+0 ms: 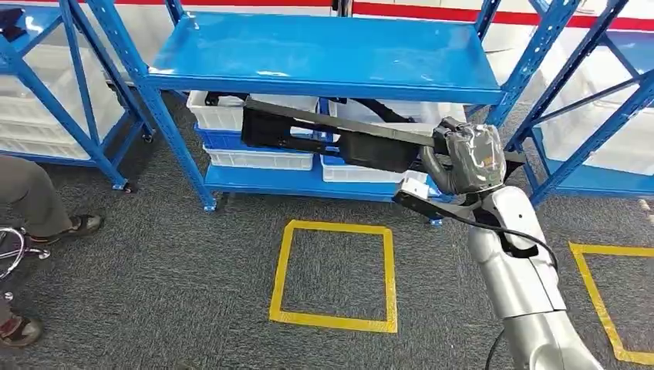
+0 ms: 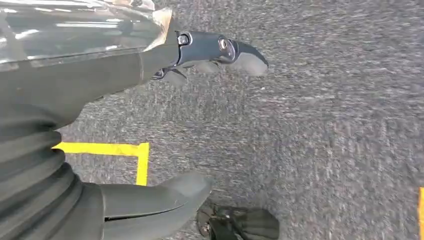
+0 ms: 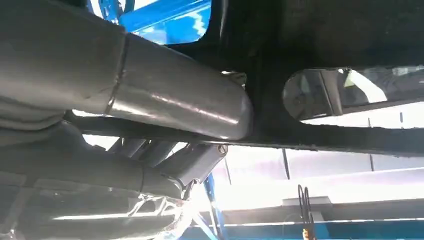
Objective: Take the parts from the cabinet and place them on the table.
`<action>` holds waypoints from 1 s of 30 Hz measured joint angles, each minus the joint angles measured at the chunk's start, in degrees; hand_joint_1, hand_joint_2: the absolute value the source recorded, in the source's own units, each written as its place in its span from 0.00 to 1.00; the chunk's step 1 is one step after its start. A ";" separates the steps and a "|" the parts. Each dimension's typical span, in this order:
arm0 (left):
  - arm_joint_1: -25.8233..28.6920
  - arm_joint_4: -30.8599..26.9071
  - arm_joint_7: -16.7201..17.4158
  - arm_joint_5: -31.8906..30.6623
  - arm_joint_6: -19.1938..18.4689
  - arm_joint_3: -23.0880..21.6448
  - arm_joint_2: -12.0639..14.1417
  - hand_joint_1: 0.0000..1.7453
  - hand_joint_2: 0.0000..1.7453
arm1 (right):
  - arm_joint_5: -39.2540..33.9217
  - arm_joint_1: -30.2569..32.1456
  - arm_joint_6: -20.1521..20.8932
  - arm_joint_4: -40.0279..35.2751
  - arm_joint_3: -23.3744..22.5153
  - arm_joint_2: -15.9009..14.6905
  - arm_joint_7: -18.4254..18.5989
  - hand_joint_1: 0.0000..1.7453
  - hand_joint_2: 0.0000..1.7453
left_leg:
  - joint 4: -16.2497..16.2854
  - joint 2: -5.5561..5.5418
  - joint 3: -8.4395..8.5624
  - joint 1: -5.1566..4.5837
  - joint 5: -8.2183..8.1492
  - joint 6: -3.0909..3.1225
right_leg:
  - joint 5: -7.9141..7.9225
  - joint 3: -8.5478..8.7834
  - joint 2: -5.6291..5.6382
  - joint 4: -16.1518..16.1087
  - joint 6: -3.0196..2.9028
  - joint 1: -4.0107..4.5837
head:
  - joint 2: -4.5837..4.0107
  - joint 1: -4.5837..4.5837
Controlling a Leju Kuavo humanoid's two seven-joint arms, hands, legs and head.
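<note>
Light: bright, even, glare on blue shelf | right wrist: backlit, blown-out whites | left wrist: carpet blurred

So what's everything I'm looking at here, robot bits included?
Shelving racks: three, blue, along the back.
Bins: several, white and blue, on the middle rack's lower shelf.
Long part: one, black, held out in front of the bins.
Tape squares: two, yellow, on the grey carpet.
Person's legs: grey trousers, dark shoes, at the left edge.
Right hand: one, grey under clear wrap, fingers gripping the long part's end.
Right arm: silver, reaching from below.
Left hand: grey, hanging above the carpet, holding nothing.
</note>
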 joint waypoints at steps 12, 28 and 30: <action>0.00 -0.07 0.17 -0.24 0.30 0.00 -0.42 0.00 1.00 | -2.62 1.42 0.04 -0.31 -1.01 -0.70 -1.20 1.00 0.00 | -0.10 3.40 -0.86 -0.64 1.06 0.20 | 0.61 -1.21 -3.18 0.33 0.79 -0.83 | 0.00 0.57; 0.16 -0.07 0.37 -0.46 0.57 0.04 -0.31 0.00 1.00 | -2.67 1.91 0.09 -0.37 -1.55 -0.20 -1.62 1.00 0.00 | 0.72 -4.18 0.32 -0.10 -0.98 0.32 | 2.90 -3.44 6.37 0.93 -1.29 -0.79 | 0.00 0.17; 0.11 -0.09 0.35 -0.48 0.63 0.04 -0.35 0.00 1.00 | -2.64 2.02 0.11 -0.37 -1.66 -0.31 -1.62 1.00 0.00 | 0.41 -3.04 0.40 -0.27 -0.80 0.54 | 3.37 -3.81 7.76 0.38 -0.56 -0.98 | 0.00 0.22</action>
